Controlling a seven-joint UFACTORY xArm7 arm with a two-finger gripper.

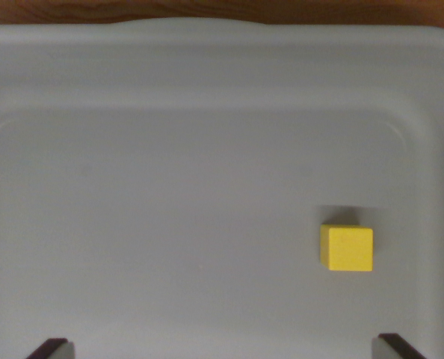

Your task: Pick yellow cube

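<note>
The gripper [222, 350] stood wide and empty — the yellow cube [347, 247] sat toward the wrist view's right in the tray [207, 67], so centring first seemed wise.

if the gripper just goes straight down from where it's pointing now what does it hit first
Most likely the bare floor of the grey bin. The gripper fingertips sit wide apart, and the yellow cube lies toward the wrist view's right, probably off the centre line, though depth is unclear.

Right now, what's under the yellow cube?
The yellow cube sits on the flat floor of a grey tray, nothing else in it. The patch directly beneath the cube is covered. The gripper fingertips stand wide apart at the frame's bottom.
</note>
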